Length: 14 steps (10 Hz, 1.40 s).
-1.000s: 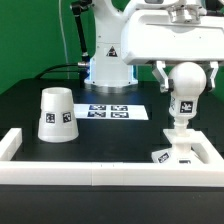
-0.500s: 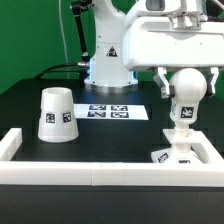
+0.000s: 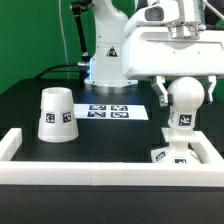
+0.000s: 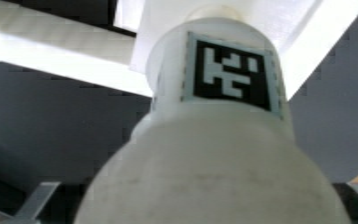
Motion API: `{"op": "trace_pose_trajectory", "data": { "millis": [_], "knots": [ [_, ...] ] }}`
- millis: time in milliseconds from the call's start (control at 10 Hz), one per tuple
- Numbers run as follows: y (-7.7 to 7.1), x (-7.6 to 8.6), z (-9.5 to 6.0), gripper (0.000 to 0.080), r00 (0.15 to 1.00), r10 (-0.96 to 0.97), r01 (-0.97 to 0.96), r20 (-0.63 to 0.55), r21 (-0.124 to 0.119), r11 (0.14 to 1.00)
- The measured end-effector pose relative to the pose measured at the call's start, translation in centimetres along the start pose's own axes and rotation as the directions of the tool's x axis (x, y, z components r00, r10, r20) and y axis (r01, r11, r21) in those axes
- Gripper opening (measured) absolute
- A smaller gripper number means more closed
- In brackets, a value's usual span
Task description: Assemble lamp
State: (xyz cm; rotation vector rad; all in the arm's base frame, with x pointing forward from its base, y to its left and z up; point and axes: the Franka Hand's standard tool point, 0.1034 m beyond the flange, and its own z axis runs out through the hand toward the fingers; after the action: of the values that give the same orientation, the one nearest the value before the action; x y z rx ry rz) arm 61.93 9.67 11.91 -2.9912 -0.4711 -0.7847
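Observation:
My gripper (image 3: 186, 92) stands over the exterior view's right side and is shut on the ball head of the white bulb (image 3: 184, 100), one finger on each side. The bulb hangs upright, its foot down in the flat square base (image 3: 166, 155) by the rail corner. In the wrist view the bulb (image 4: 211, 120) with its square marker fills the picture, the gripper (image 4: 201, 205) around it and its fingers only at the edges. The tapered shade (image 3: 55, 115) stands alone, wide end down, at the exterior view's left.
The marker board (image 3: 110, 111) lies behind the middle of the black table. A long white border rail (image 3: 100, 172) runs along the front with short arms at both ends. The arm's white pedestal (image 3: 105, 62) stands at the back.
The gripper has come straight down with the bulb in it. The bulb's foot has sunk from the top of the base down into it. The shade has not moved.

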Motion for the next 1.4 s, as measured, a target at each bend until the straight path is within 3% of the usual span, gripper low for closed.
{"op": "trace_pose_trajectory", "data": {
  "millis": [700, 1000, 1100, 1400],
  "knots": [
    [-0.1, -0.9, -0.1, 0.0579, 0.992, -0.003, -0.003, -0.128, -0.045, 0.999],
    [-0.1, -1.0, 0.0, 0.0589, 0.993, -0.002, -0.003, -0.122, -0.043, 0.999],
    [-0.1, -1.0, 0.0, 0.0681, 0.993, -0.002, -0.003, -0.122, -0.043, 0.999],
    [-0.1, -1.0, 0.0, 0.0698, 0.993, -0.002, -0.003, -0.121, -0.043, 0.999]
  ]
}}
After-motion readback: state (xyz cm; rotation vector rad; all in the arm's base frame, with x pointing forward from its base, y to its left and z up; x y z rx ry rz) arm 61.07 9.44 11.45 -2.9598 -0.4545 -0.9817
